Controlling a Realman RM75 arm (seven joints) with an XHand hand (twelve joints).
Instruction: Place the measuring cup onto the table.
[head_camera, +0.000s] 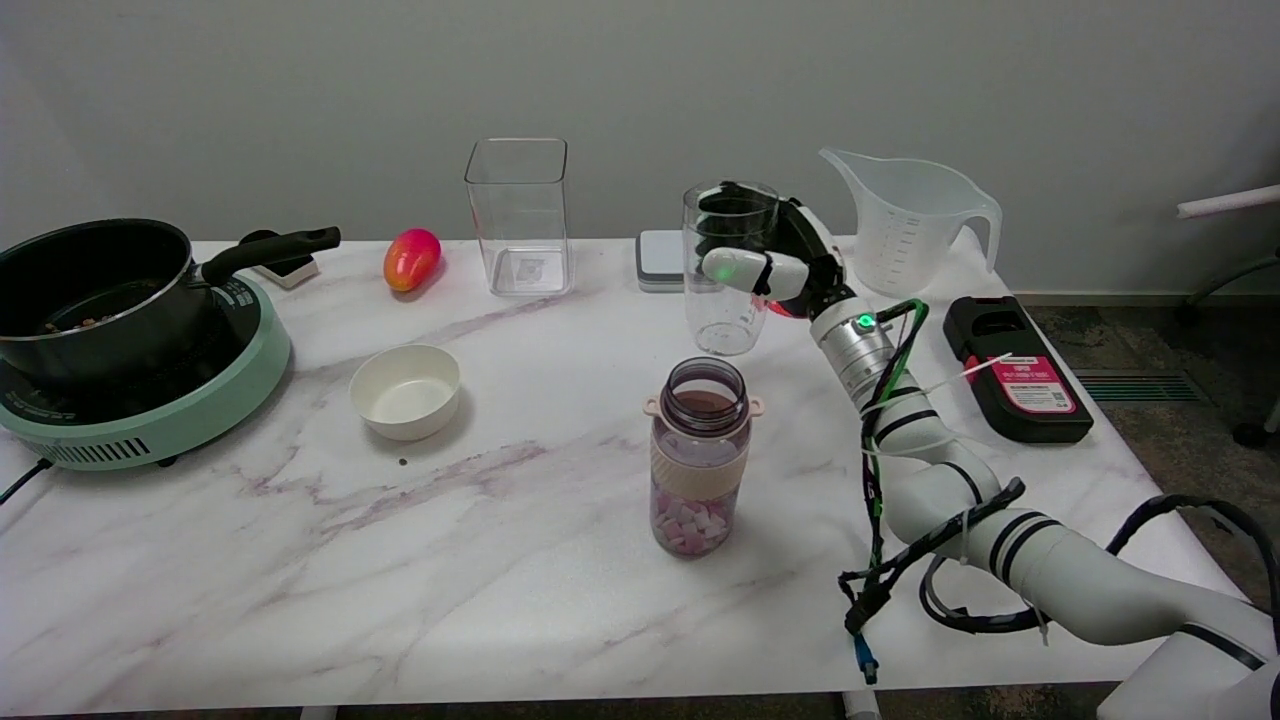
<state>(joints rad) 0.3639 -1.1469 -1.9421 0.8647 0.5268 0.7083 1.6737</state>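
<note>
Wrapped around a clear measuring cup, the robot's right hand grips the vessel near its upper half, thumb across the front and the other fingers behind the wall. The cup's base sits at or just above the marble table; whether it actually touches cannot be told from this angle. By that reading, the task looks nearly done: the cup is upright and low over the surface, behind a bottle holding pink and white pieces, and what remains is likely letting go and drawing the arm back. Elsewhere stand a white bowl, a black pot on a green cooktop, a square clear container and a large jug.
</note>
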